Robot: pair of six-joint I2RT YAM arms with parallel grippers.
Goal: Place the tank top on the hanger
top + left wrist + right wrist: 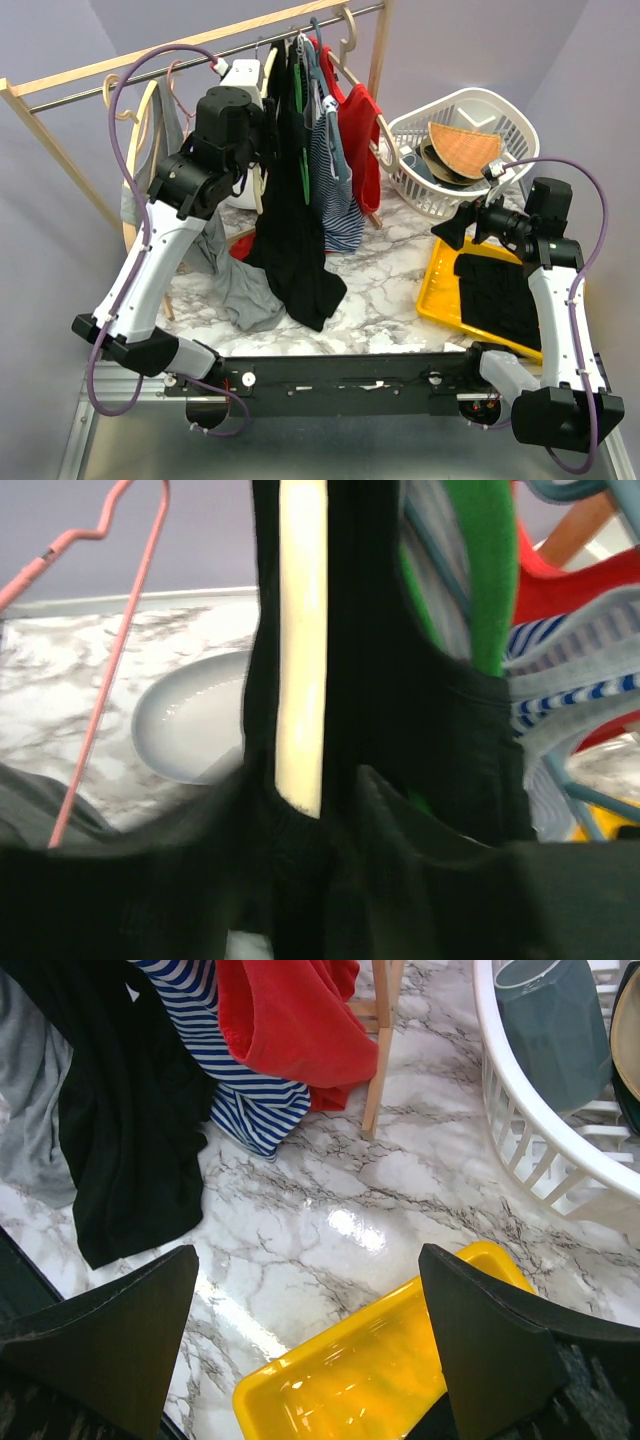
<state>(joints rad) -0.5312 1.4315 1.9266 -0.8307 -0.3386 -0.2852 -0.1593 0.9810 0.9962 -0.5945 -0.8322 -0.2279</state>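
The black tank top (285, 240) hangs from the rack rail, its hem trailing on the marble table. The left wrist view shows its fabric (400, 730) wrapped round one pale cream arm of the hanger (300, 630). My left gripper (265, 135) is up against the top's shoulder at the hanger. Its dark, blurred fingers (120, 900) flank the strap, and their hold is unclear. My right gripper (452, 228) hovers open over the yellow tray's far corner, its fingers (110, 1340) wide apart with nothing between them.
A black garment (490, 570) on a green hanger, a striped top (335, 190) and a red one (360, 140) hang beside it. A grey top (245, 295) droops at the left. A pink wire hanger (110, 650), a white basket (520, 120) and a yellow tray (440, 290) holding black cloth (500, 290) are nearby.
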